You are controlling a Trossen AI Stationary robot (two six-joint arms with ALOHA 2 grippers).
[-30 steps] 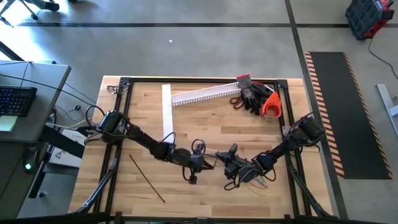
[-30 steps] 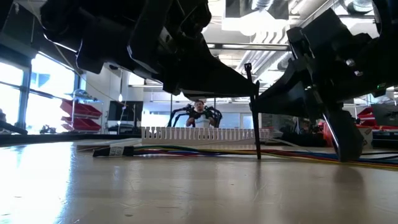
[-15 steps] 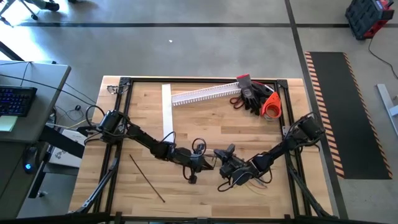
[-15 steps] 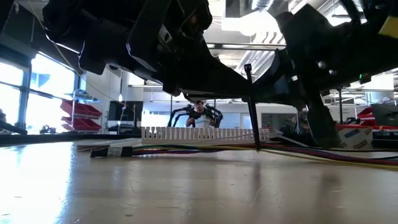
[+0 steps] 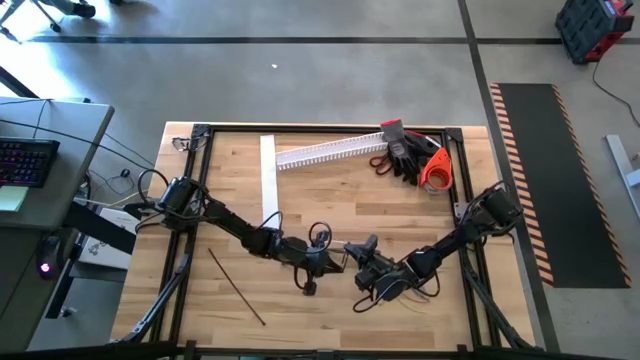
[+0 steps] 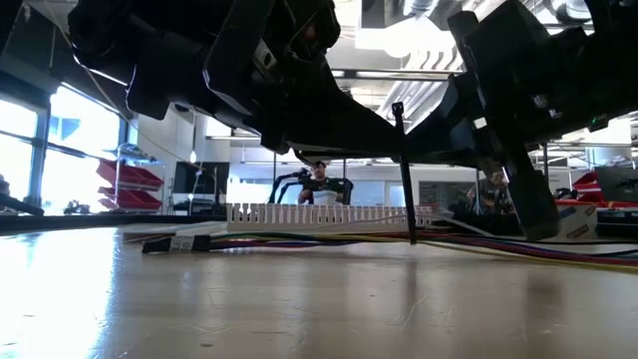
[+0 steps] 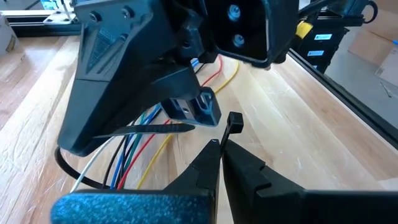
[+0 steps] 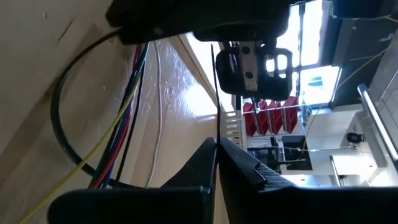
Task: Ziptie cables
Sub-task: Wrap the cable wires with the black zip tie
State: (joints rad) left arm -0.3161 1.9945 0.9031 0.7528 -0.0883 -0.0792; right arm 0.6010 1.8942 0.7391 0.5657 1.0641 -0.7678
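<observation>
The cables (image 5: 402, 287) lie as a loose coloured bundle (image 7: 134, 152) on the wooden table, right of centre. One black ziptie (image 6: 407, 179) stands upright over them, its head on top, and its strap runs straight down toward the wires. My left gripper (image 5: 338, 262) and my right gripper (image 5: 352, 250) meet there tip to tip, each shut on this ziptie. A second ziptie (image 5: 236, 287) lies flat at the near left. My left gripper pinches the ziptie just below its square head (image 7: 233, 122) between its two fingertips. The fingers come nearly level from the table's left. The head stands clear above the fingertips. My right gripper pinches the ziptie's thin strap (image 8: 216, 127) between its two fingertips, coming nearly level from the table's right. The strap runs straight on from the fingertips toward my left gripper; the rest of it runs down toward the wires.
At the far side lie a flat white strip (image 5: 268, 178), a white slotted channel (image 5: 328, 152), and dark gloves with red-handled scissors and an orange roll (image 5: 415, 160). A black frame (image 5: 200, 132) borders the table. A desk with a keyboard stands left of the table.
My right gripper has rolled about its own line and edged slightly toward my left gripper, staying shut on the strap. The ziptie has stayed upright, and the cables have slid a little along the table.
</observation>
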